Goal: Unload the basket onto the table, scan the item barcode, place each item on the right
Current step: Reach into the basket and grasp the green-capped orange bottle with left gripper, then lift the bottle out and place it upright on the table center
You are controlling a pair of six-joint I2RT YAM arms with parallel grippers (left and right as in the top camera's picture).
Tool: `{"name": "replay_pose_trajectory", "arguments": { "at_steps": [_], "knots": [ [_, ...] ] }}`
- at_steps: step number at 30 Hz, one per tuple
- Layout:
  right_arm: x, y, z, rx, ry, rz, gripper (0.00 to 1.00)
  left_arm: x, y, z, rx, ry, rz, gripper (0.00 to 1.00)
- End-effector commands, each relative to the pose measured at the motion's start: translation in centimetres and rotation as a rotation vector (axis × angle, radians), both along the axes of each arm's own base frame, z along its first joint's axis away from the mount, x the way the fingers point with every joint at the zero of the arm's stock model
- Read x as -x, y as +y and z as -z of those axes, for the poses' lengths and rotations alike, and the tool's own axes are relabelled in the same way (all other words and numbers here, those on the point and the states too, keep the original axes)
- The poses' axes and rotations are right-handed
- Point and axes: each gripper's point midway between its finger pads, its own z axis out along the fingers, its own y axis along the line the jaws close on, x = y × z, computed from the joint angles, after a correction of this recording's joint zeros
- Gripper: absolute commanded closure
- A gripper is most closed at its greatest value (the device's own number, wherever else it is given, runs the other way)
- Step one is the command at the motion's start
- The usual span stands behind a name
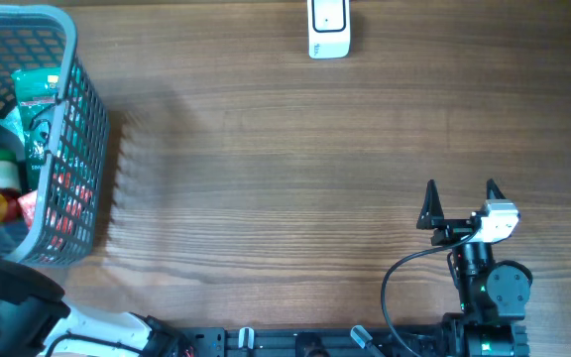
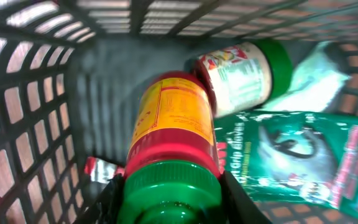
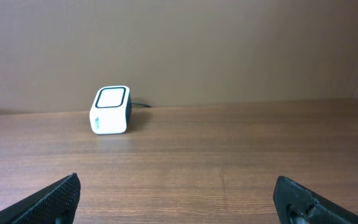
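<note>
The bottle (image 2: pixel 169 124), yellow-labelled and green-capped, is seen low in the left wrist view, inside the basket (image 2: pixel 30 106). Its cap is clasped by the left gripper (image 2: pixel 173 196), jaws drawn in against both sides. Lifting and scanning are not yet done. The scanner (image 1: pixel 328 30) is placed at the overhead frame's top edge, well apart. The right gripper (image 1: pixel 461 196) is held wide, empty. No barcode can be made out.

Yellow-red bottle (image 2: pixel 171 118) — green cap (image 2: pixel 171 194)
</note>
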Motion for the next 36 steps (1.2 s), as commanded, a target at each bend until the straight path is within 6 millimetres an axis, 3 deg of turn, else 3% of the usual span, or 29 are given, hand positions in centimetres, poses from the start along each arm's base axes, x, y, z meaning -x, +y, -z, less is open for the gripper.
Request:
{"name": "replay_pose_trajectory", "arguments": {
  "at_steps": [1, 9, 13, 17, 24, 27, 31, 36],
  "knots": [
    [0.0, 0.3, -0.1, 0.009, -0.004, -0.018, 0.00, -0.9, 0.2, -4.7, -0.087, -0.103, 0.025, 0.75],
    [0.0, 0.3, -0.1, 0.009, -0.003, -0.018, 0.00, -2.7, -1.7, -10.3, -0.127, -0.301, 0.082, 0.75],
    [0.0, 0.3, -0.1, 0.009, -0.004, -0.018, 0.00, -4.5, -4.5, -15.5, -0.122, -0.508, 0.161, 0.75],
    [0.0, 0.3, -0.1, 0.008, -0.004, -0.018, 0.00, -5.0, -7.5, -20.3, -0.111, -0.673, 0.211, 0.76],
    [0.0, 0.3, -0.1, 0.009, -0.003, -0.018, 0.00, -4.5, -15.8, -26.7, -0.129, -0.863, 0.407, 0.76],
    [0.0, 0.3, -0.1, 0.008, -0.004, -0.018, 0.00, -4.2, -20.8, -28.7, -0.150, -0.909, 0.532, 0.75],
    [0.0, 0.3, -0.1, 0.009, -0.004, -0.018, 0.00, -4.1, -25.6, -29.1, -0.195, -0.881, 0.654, 0.77],
    [0.0, 0.3, -0.1, 0.009, -0.003, -0.018, 0.00, -4.0, -30.5, -26.3, -0.198, -0.724, 0.786, 0.77]
  ]
}}
